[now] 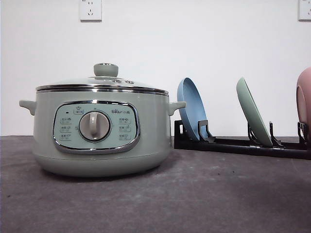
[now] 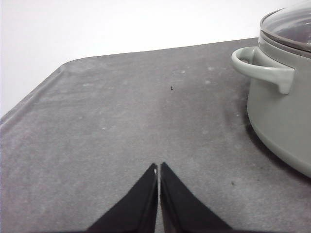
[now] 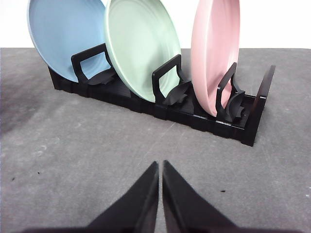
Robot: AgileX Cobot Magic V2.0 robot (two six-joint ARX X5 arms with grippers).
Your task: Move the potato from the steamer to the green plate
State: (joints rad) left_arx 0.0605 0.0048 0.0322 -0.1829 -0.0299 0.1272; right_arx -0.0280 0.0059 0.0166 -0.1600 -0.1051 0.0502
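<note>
You see the steamer (image 1: 100,132) on the left of the dark table (image 1: 204,194), its glass lid (image 1: 102,81) on; small writing beside the grey dial (image 1: 95,126) is too fine to read. The potato cannot be seen, so you cannot tell where it lies. To the right, the green plate (image 1: 253,118) stands on edge in a black rack (image 1: 243,145), between the blue plate (image 1: 192,108) and the pink plate (image 1: 304,99). Bare table lies open in front of both. Your left gripper (image 2: 159,170) hovers low near the steamer's side handle (image 2: 265,69), jaws pressed together, empty. Your right gripper (image 3: 160,167) faces the rack, likewise closed and empty.
</note>
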